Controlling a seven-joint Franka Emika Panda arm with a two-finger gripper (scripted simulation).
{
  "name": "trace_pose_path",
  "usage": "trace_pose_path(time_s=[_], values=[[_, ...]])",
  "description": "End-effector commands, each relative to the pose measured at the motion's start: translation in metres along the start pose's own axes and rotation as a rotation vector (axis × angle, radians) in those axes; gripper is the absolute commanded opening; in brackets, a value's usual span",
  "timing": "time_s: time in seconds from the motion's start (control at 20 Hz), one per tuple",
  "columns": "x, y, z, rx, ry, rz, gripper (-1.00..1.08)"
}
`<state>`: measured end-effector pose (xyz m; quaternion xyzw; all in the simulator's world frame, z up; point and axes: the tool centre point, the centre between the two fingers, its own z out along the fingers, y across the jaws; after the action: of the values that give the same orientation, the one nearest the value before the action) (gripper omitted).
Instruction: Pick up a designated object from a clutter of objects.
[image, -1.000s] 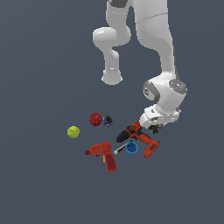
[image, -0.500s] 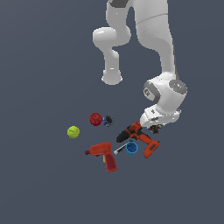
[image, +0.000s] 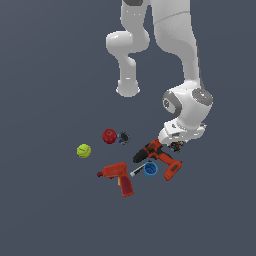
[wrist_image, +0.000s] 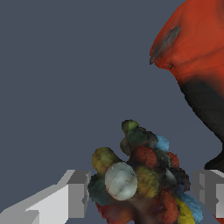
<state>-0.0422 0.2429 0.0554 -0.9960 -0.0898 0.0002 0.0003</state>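
Note:
The designated object, a small dark lumpy cluster of red, blue, green and yellow beads (wrist_image: 144, 179), lies between my gripper's (wrist_image: 142, 194) two fingers in the wrist view. One finger (wrist_image: 78, 194) stands close against one side of it. The other finger (wrist_image: 212, 192) stands close against the other side. The jaws are closed on the cluster. In the exterior view the gripper (image: 175, 145) is low over the floor at the right end of the clutter. The cluster (image: 175, 146) shows there as a dark speck under the hand.
A red-orange drill (image: 159, 157) lies right beside the gripper; its body fills a corner of the wrist view (wrist_image: 192, 48). A blue cup (image: 150, 169), a second drill (image: 119, 177), a red ball (image: 109, 135), a dark round thing (image: 123, 137) and a yellow-green ball (image: 83, 150) lie further left.

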Motion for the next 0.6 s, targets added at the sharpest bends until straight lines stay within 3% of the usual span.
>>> trace_pose_path(time_s=[0.0,0.55], values=[[0.000,0.006,-0.009,0.000,0.002,0.001,-1.00],[-0.009,0.061,-0.081,0.000,0.002,0.001,-1.00]])
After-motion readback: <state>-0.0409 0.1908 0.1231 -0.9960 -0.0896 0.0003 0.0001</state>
